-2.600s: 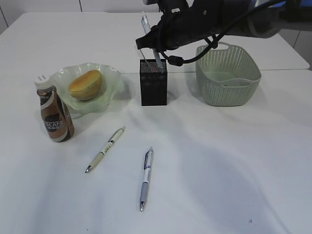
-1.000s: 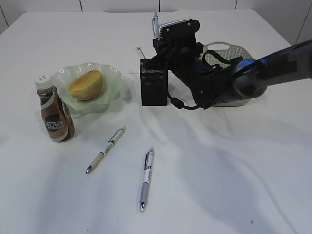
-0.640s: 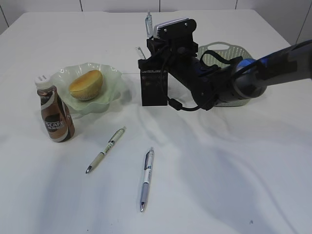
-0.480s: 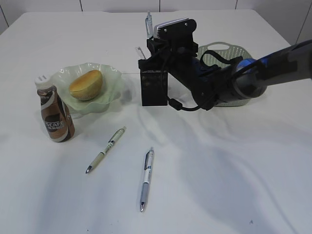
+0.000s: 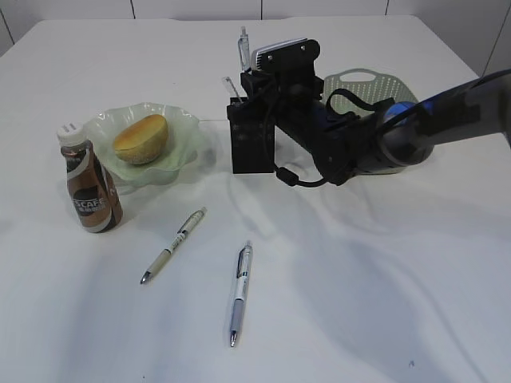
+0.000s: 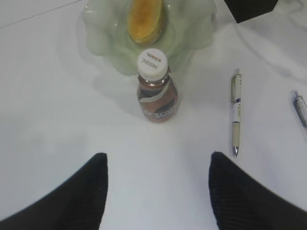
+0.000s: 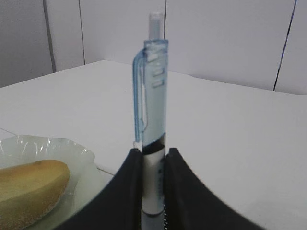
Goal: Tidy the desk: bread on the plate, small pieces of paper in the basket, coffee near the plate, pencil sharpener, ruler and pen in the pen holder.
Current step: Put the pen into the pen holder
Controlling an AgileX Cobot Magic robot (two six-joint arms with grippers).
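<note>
My right gripper [image 5: 249, 80] [image 7: 153, 158] is shut on a light blue pen [image 5: 243, 41] [image 7: 152, 96], held upright over the black mesh pen holder [image 5: 251, 148]. A clear ruler [image 5: 228, 86] sticks up from the holder's left corner. Two more pens [image 5: 174, 243] [image 5: 240, 291] lie on the desk. The bread [image 5: 140, 138] [image 6: 145, 19] sits on the green plate [image 5: 188, 128], with the coffee [image 5: 90, 190] [image 6: 157, 93] beside it. My left gripper [image 6: 158, 158] hangs open above bare desk in front of the coffee. The pieces of paper and the pencil sharpener are out of view.
The sage-green basket [image 5: 367, 82] stands behind my right arm, largely hidden by it. The left wrist view shows two desk pens [image 6: 235, 112] right of the coffee and a corner of the pen holder [image 6: 252, 7].
My right arm has come down from above, turned the blue pen upright and, over the last second, lowered it slightly over the pen holder. The left gripper has moved a little.
</note>
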